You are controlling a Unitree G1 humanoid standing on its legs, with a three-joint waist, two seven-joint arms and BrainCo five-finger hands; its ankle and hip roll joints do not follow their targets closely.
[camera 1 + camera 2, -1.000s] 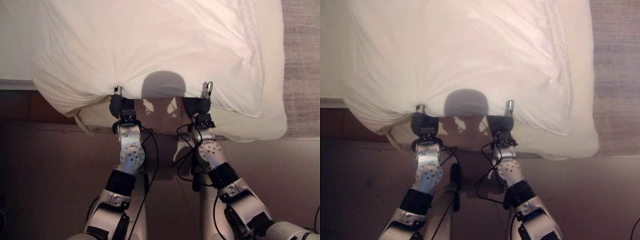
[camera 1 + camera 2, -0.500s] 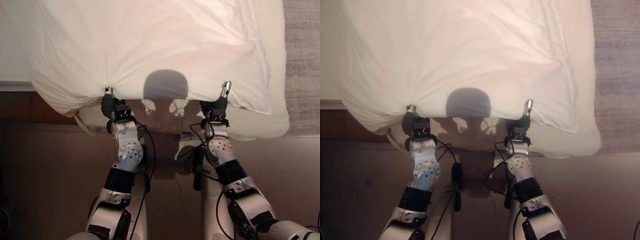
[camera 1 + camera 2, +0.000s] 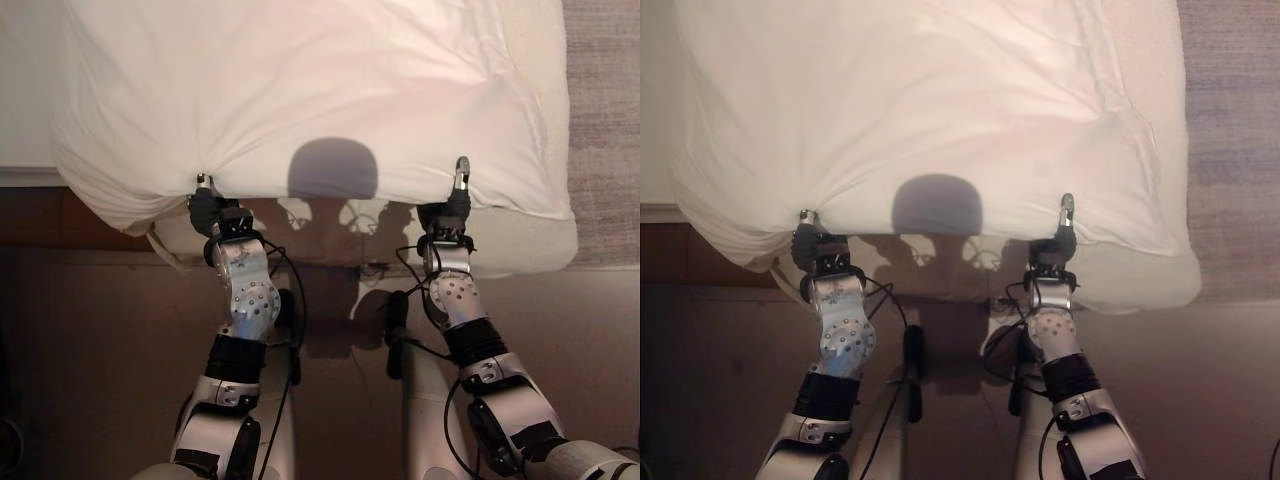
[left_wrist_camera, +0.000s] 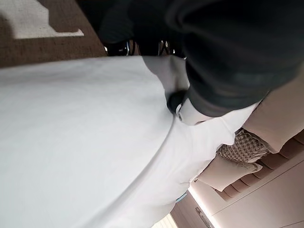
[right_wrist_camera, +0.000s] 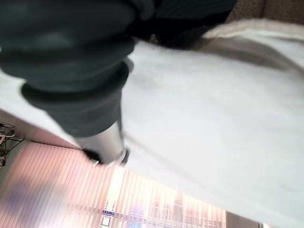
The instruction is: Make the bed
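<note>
Bed (image 3: pixel 520 255): duvet (image 3: pixel 320 90) edge in left hand, right hand closing on it

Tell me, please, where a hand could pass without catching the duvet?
Free: the floor left of the left hand, and the gap between it and the right hand under the duvet edge. Crowded: that edge, pinched by the left hand, the right still closing on it.
</note>
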